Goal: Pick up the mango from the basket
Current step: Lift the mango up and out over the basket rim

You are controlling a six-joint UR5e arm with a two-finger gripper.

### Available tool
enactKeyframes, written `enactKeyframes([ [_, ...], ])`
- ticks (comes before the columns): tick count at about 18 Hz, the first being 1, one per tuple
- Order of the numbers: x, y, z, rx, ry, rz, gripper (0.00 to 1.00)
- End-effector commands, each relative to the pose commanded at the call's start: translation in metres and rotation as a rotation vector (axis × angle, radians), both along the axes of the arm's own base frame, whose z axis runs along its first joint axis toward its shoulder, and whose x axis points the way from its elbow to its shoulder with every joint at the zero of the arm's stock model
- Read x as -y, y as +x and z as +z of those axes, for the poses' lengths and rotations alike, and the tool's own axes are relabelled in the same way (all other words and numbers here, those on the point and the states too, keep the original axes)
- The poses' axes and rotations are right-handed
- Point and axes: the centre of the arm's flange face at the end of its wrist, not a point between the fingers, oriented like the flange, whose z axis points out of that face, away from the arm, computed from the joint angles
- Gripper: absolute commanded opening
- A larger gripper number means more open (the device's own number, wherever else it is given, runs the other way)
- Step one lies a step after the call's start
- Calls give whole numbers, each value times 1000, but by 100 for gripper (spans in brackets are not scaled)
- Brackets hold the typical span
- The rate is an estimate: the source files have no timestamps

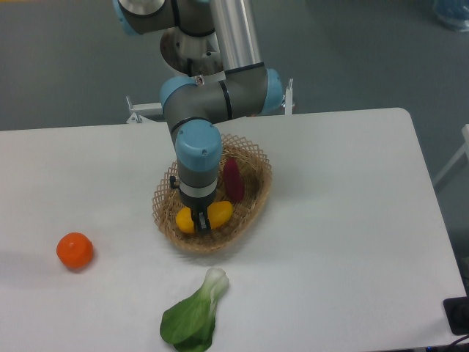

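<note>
The tan wicker basket (253, 199) sits mid-table. Inside it the yellow-orange mango (219, 213) shows on both sides of my gripper (200, 221), whose dark fingers are shut on the mango's middle. The fruit sits on the basket floor, near the front-left part of the basket. The arm's blue wrist comes straight down from above and hides part of the basket's left half.
A slim purple-red sweet potato (233, 178) lies in the basket right of the gripper. A round orange citrus fruit (75, 250) rests on the table at the left. A green leafy vegetable (194, 314) lies in front of the basket.
</note>
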Motion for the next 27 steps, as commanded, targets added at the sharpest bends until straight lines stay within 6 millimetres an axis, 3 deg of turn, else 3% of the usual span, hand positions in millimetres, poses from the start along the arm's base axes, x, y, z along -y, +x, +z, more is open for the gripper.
enactKeyframes([
  [6,4,-10,13,-3,4,67,43],
  [11,21,-40,42,12,1,160,46],
  [20,39,-130,97,-50,68,361,45],
  [26,61,-201,112,-80,90,459,45],
  [27,70,-225,107,-81,86,491,45],
])
